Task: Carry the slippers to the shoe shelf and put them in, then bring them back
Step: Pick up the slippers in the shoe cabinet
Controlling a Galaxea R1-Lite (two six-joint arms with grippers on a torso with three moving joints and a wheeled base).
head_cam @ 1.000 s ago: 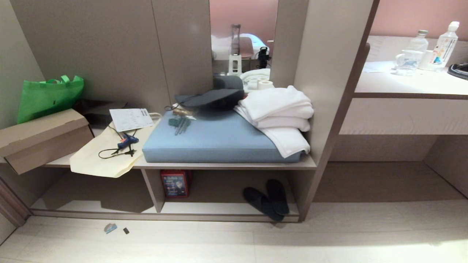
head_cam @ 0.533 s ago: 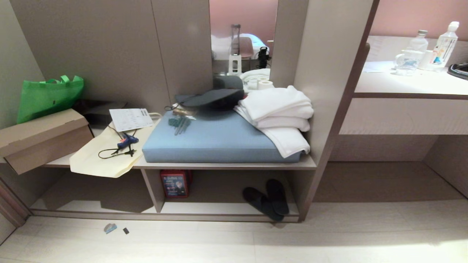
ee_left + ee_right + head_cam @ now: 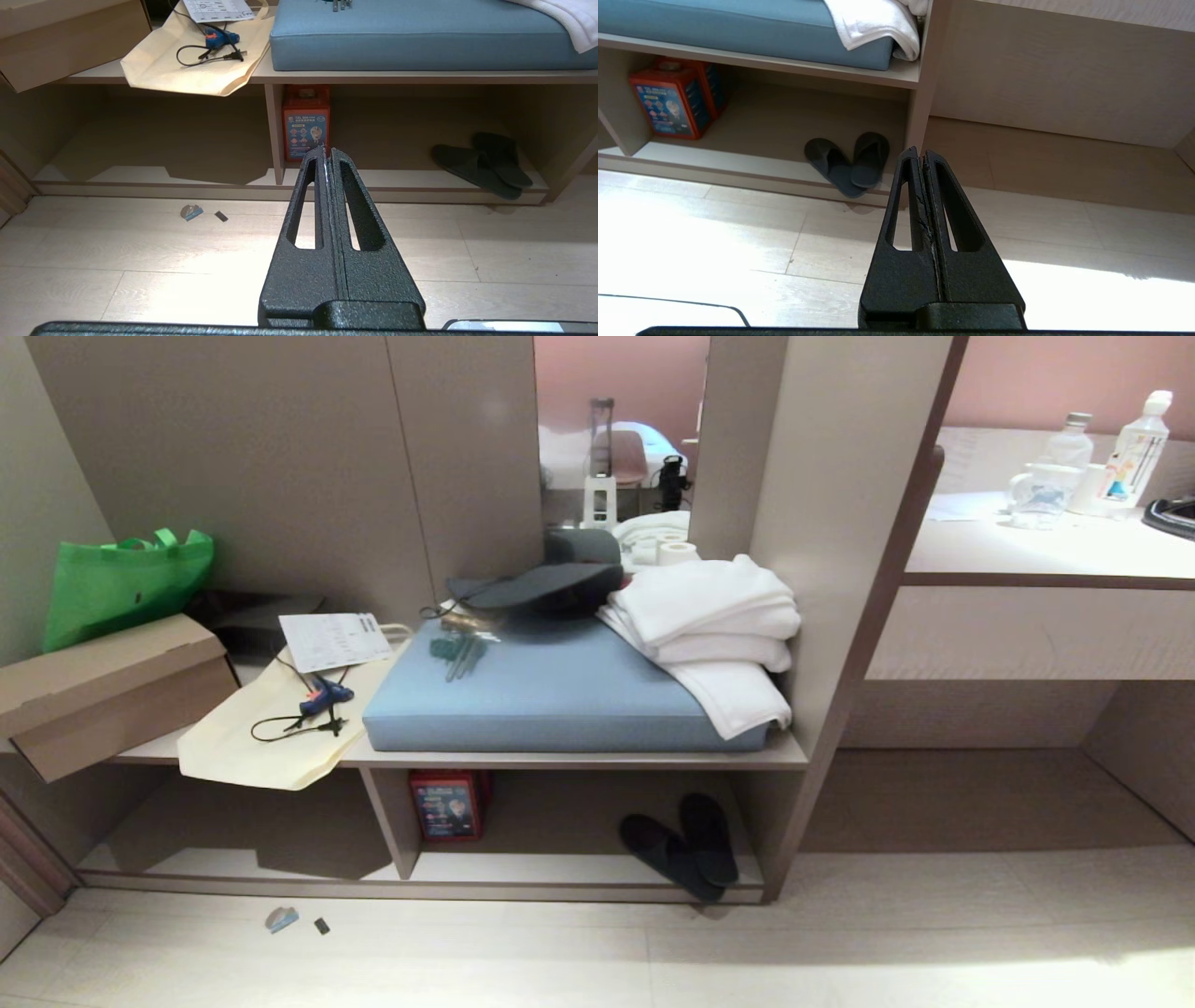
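1. Left pincer is pressed fully closed, holding nothing.
2. Right pincer likewise.
3. Slippers lie in the shelf's right compartment, ahead of both pincers.

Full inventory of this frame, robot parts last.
dark soft slippers: 2, dark, right compartment of beige wood shoe shelf, one toe over the front edge
red printed boxes: 2, same compartment, by divider
blue seat cushion: 1, on top board
white folded towels: stack, cushion's right end
cream tote bag: 1, overhanging board
brown cardboard box: 1, far left
green bag: 1, behind it
left tool: shut, empty, above floor
right tool: shut, empty
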